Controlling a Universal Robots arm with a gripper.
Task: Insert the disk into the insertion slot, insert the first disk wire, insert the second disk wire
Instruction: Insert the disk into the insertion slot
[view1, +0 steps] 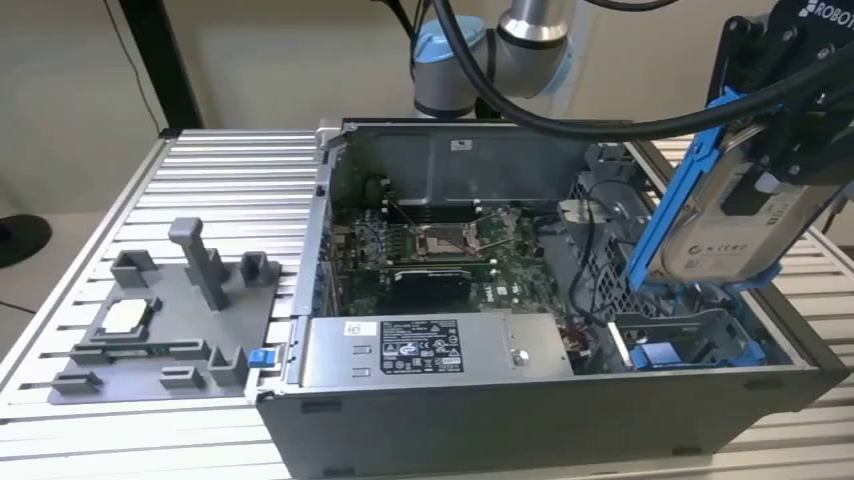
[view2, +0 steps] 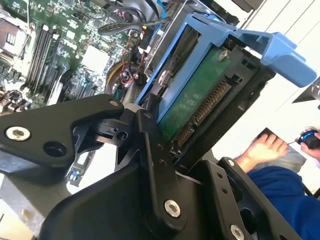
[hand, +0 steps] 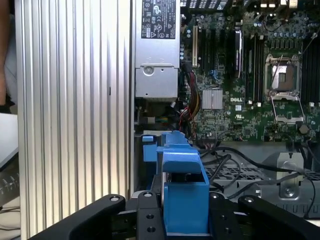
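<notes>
The disk (view1: 741, 225), silver-grey with a pale label in a bright blue frame (view1: 678, 190), hangs tilted on edge above the open computer case (view1: 534, 410), at the exterior view's right. My gripper (view1: 781, 165) is shut on it from above. Below it lies the insertion slot (view1: 681, 340), a grey metal bay with blue tabs in the case's near right corner. In the second wrist view the disk's green circuit board (view2: 195, 100) and connector sit between my black fingers (view2: 150, 145). The first wrist view has the blue frame (hand: 185, 185) clamped in the gripper (hand: 185, 217) above the bay's blue rails (hand: 150, 145).
A silver power-supply box (view1: 427, 350) lies along the case's front beside the slot. The motherboard (view1: 427, 250) and loose dark cables (view1: 587, 220) fill the case. A grey fixture (view1: 160, 320) stands on the ribbed table at the exterior view's left. A person's hand (view2: 262, 150) and blue sleeve (view2: 285, 195) are nearby.
</notes>
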